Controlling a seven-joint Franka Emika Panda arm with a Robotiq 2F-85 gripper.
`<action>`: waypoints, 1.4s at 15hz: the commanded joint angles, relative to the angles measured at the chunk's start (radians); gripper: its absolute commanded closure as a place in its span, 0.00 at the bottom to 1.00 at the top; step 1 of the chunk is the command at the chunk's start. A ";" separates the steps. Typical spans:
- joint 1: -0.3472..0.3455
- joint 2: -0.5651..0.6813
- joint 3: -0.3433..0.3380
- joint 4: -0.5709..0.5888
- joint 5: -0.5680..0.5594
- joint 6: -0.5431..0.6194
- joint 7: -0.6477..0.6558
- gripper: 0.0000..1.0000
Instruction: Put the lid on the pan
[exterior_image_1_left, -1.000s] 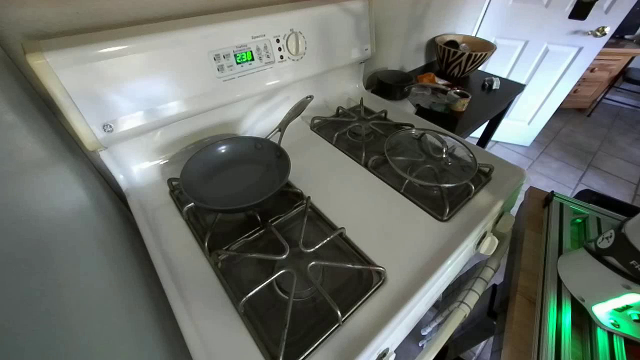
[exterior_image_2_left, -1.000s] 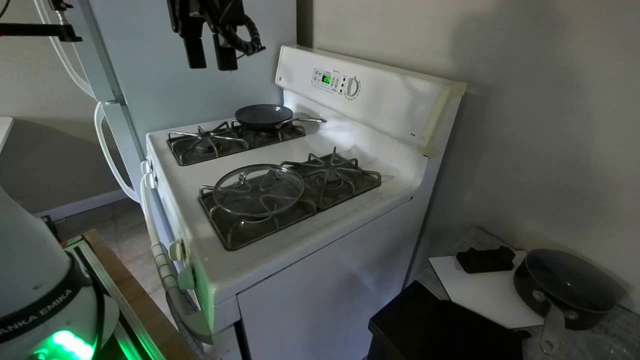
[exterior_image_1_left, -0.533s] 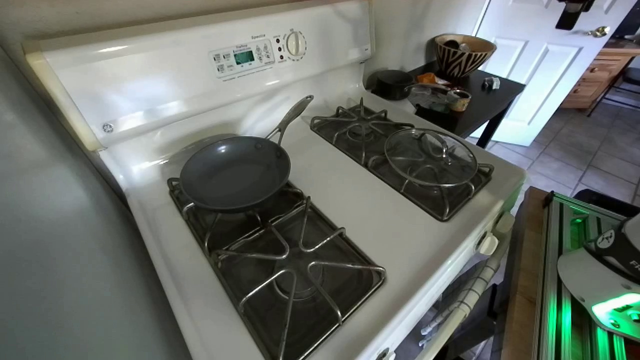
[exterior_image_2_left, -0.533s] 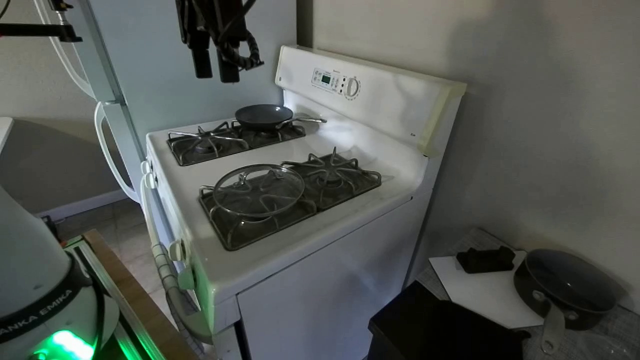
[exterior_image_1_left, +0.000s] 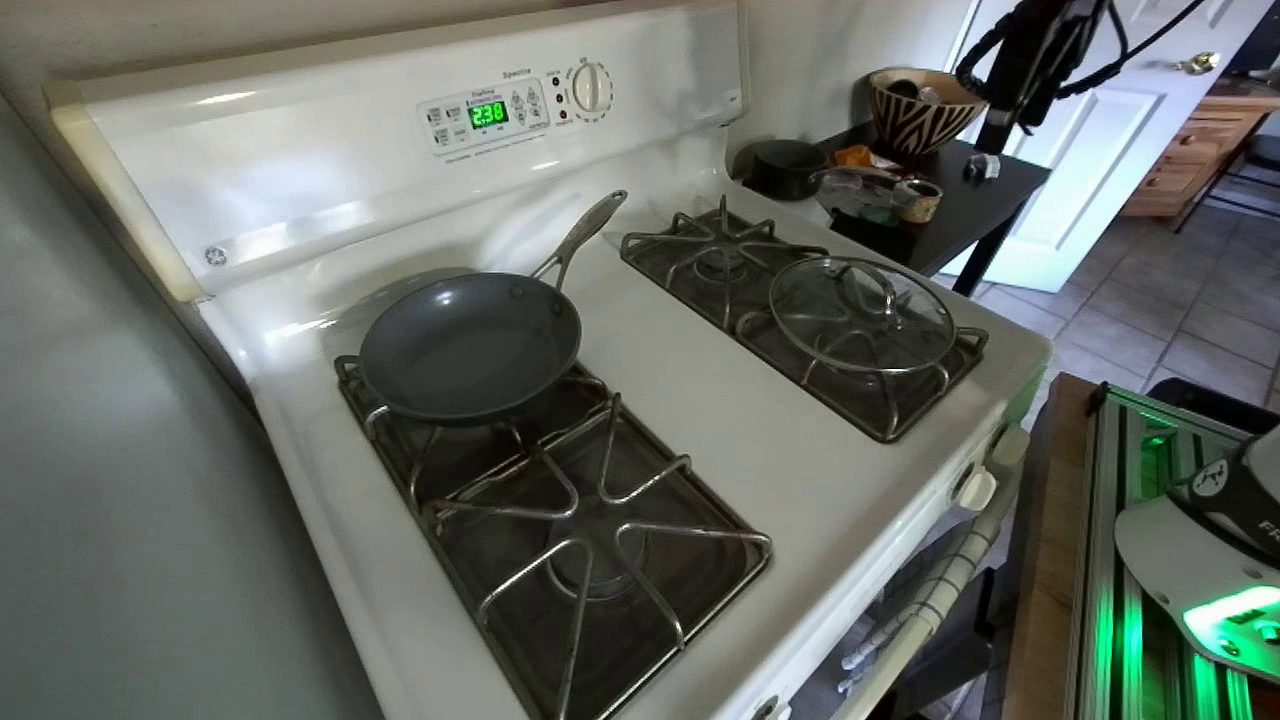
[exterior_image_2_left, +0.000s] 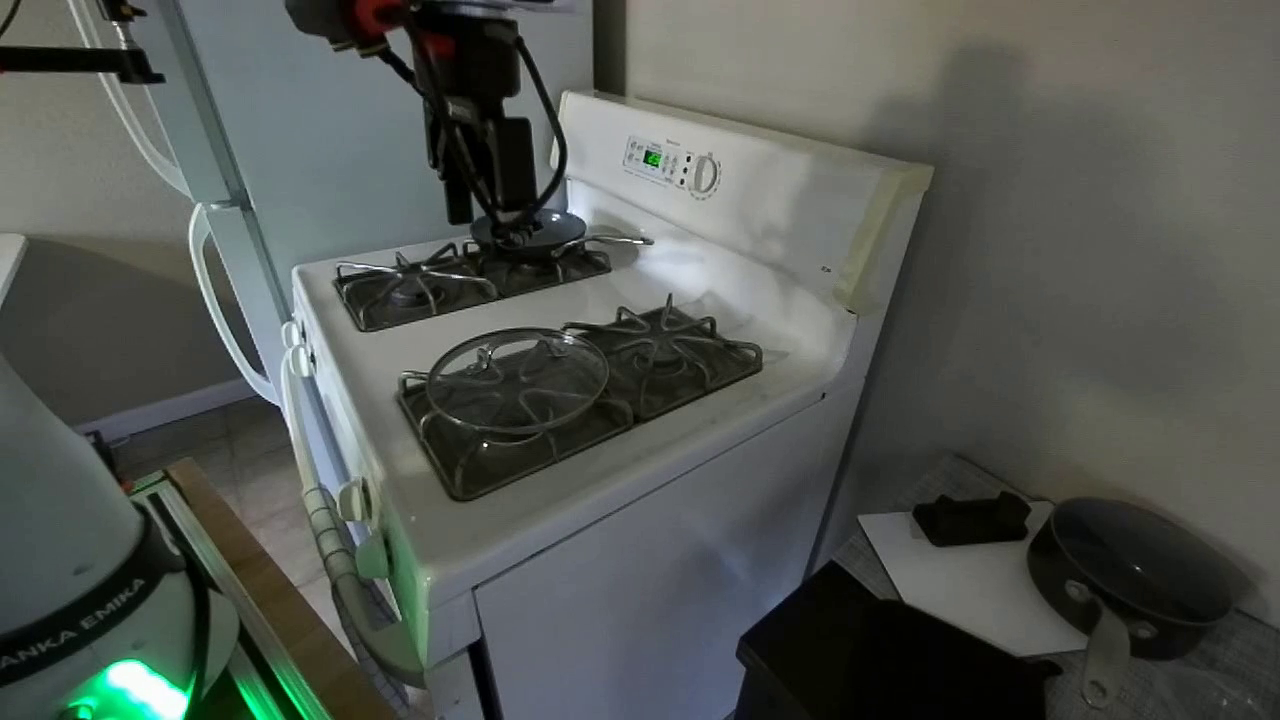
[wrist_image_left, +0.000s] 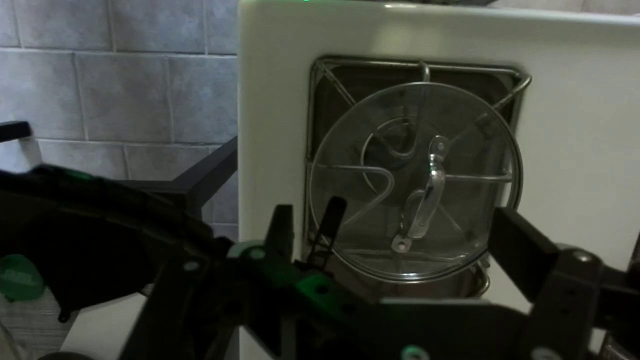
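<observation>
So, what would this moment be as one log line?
Gripper: open, empty | lid: resting on front burner | pan: on back burner, uncovered | job: covering not yet done

A kitchen, judging by the gas stove (exterior_image_1_left: 690, 420) and refrigerator (exterior_image_2_left: 325, 170).

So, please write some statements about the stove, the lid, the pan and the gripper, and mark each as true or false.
1. The pan and the glass lid rest on separate burner grates. True.
2. The lid covers the pan. False: the pan is uncovered.
3. The gripper is open. True.
4. The stove display glows green. True.
5. The gripper holds the lid. False: it holds nothing.
6. The lid is opaque. False: it is clear glass.
</observation>
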 joint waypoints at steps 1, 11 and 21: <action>0.015 0.041 0.021 -0.072 0.041 0.128 0.037 0.00; 0.024 0.201 0.119 -0.156 0.051 0.452 0.186 0.00; 0.013 0.384 0.168 -0.101 0.003 0.513 0.326 0.00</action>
